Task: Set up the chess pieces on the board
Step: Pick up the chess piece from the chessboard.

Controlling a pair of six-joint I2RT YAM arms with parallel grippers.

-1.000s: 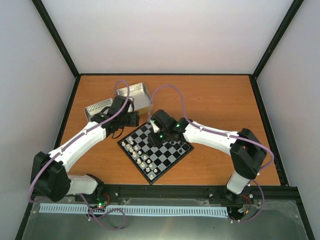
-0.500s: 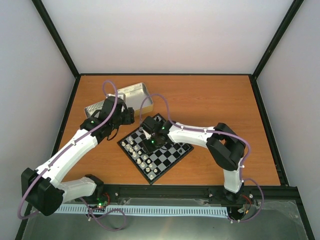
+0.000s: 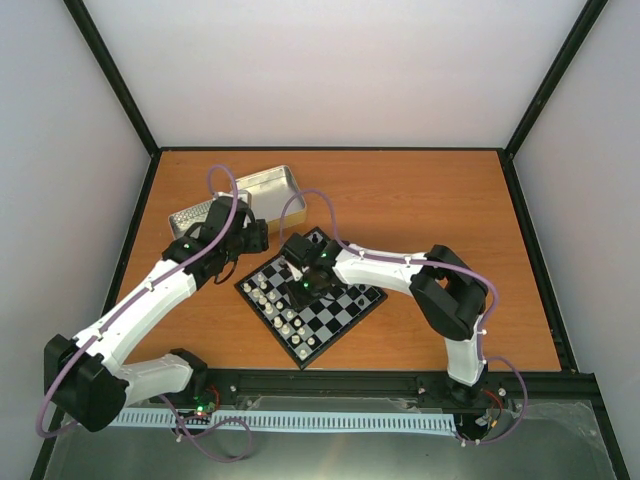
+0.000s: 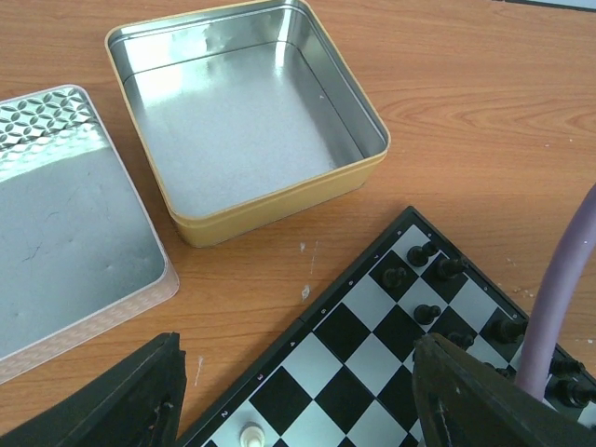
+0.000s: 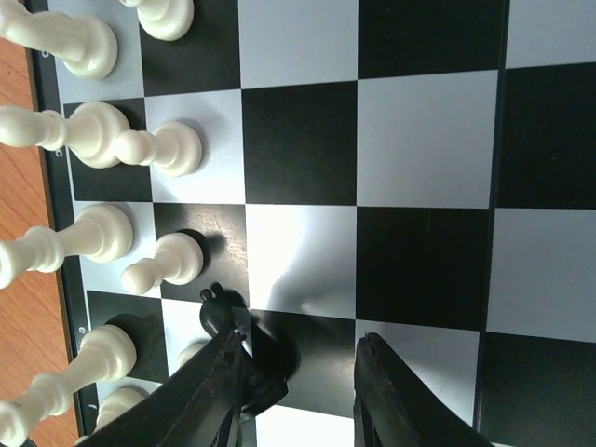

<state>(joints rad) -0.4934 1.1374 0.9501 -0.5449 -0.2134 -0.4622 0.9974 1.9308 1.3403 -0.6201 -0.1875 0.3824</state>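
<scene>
Right lowered, left raised, both gape: right gripper (image 5: 300, 349) beside a black piece (image 5: 216, 312), left gripper (image 4: 296, 346) at board (image 3: 335, 312) rim.

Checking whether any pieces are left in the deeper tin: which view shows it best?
Left wrist: the deeper tin shows close and whole, its floor bare. Top external shows it small, partly hidden by the left arm. Right wrist shows only the board and chess pieces.
</scene>
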